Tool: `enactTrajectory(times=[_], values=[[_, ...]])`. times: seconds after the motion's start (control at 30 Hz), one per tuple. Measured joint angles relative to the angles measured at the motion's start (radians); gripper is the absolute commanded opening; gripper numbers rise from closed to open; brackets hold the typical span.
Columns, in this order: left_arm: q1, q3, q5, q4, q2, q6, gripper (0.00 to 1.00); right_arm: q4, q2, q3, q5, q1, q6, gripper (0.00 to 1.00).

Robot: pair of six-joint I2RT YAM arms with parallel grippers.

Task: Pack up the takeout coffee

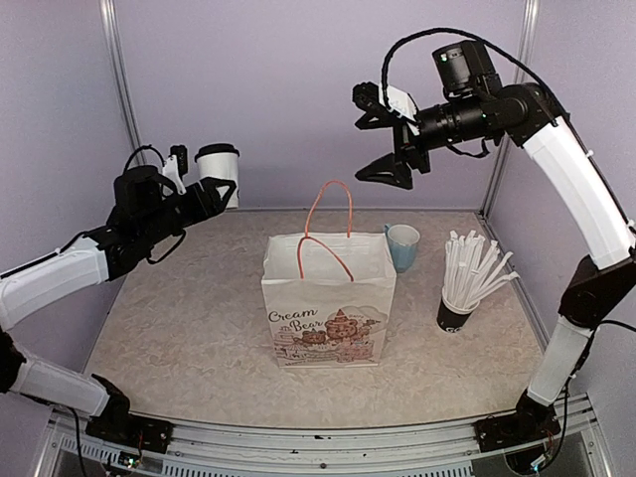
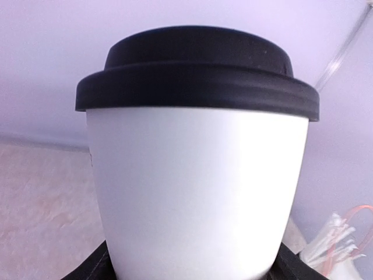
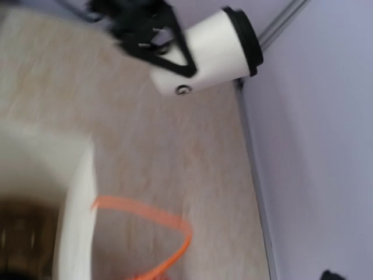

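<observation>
Coffee cup (image 1: 218,169) aloft over beige table (image 1: 189,318), lilac walls (image 1: 288,89)

One lidded white cup (image 1: 218,169), one paper bag (image 1: 328,298), one blue mug (image 1: 403,246), one straw-filled cup (image 1: 455,314)

Bright, even, diffuse light; only faint soft shadows on the beige mottled tabletop (image 1: 189,328). Overhead view sharp. Left wrist view: white paper cup with black plastic lid (image 2: 198,192) fills frame, focused, background soft. Right wrist view smeared by motion blur, lower-left corner dark.
</observation>
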Motion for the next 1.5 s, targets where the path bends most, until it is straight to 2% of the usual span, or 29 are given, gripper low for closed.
enactTrajectory(times=[0.1, 0.23, 0.43, 0.6, 1.23, 1.4, 1.5], values=[[-0.043, -0.032, 0.083, 0.134, -0.107, 0.105, 0.71, 0.042, 0.064, 0.076, -0.042, 0.000, 0.053, 0.99], [-0.098, -0.035, 0.184, 0.241, -0.158, 0.219, 0.73, 0.100, 0.135, 0.100, -0.146, -0.001, 0.134, 1.00], [-0.185, -0.056, 0.292, 0.318, -0.164, 0.303, 0.74, 0.206, 0.195, 0.077, -0.429, 0.002, 0.301, 1.00], [-0.235, -0.056, 0.339, 0.335, -0.142, 0.333, 0.75, 0.272, 0.227, 0.076, -0.558, 0.025, 0.396, 0.99], [-0.330, -0.056, 0.378, 0.436, -0.103, 0.360, 0.75, 0.466, 0.245, -0.015, -0.669, 0.095, 0.629, 1.00], [-0.335, -0.053, 0.380, 0.431, -0.088, 0.361, 0.74, 0.510, 0.245, -0.026, -0.690, 0.096, 0.661, 0.91], [-0.339, -0.042, 0.381, 0.425, -0.074, 0.361, 0.74, 0.548, 0.245, -0.061, -0.706, 0.096, 0.684, 0.89]])
